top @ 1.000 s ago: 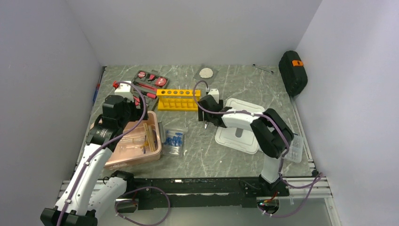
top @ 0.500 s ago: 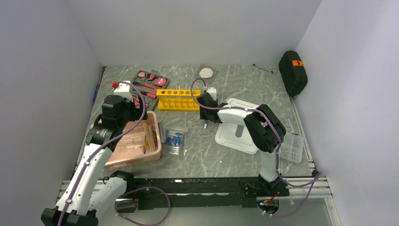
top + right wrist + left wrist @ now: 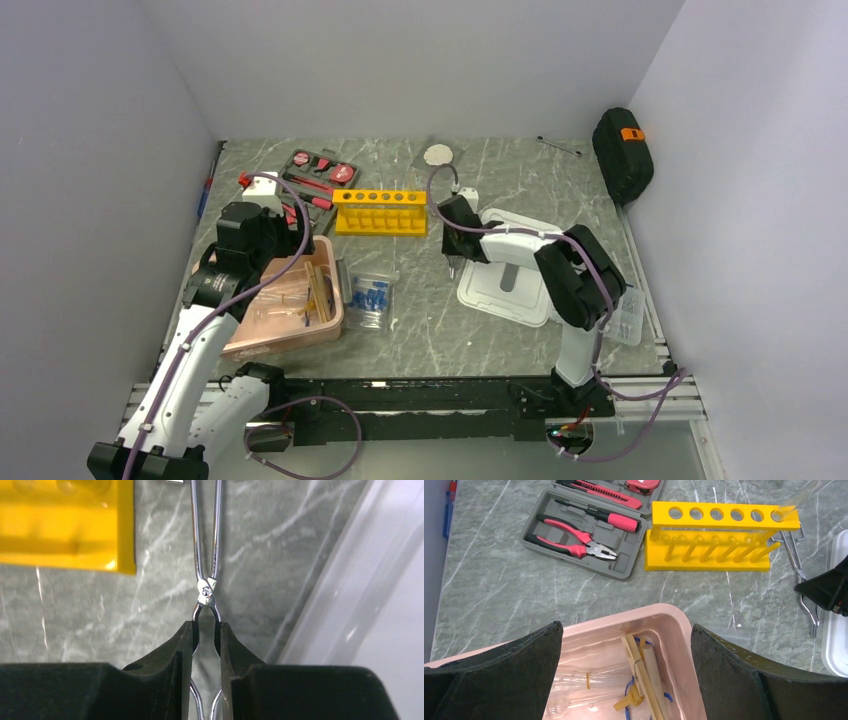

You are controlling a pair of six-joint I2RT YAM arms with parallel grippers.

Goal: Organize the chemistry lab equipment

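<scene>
The right gripper is closed narrowly on a pair of metal tongs, with its fingers pressed against the two wire arms just below the rivet. The tongs are laid on the counter, hemmed in between the yellow test-tube rack and a white lid. The left gripper is held wide open above a pink bin, in which the wooden clamps are seen. A grey tool kit is set just left of the rack. The bag of blue-capped tubes is laid on the counter just right of the bin.
</scene>
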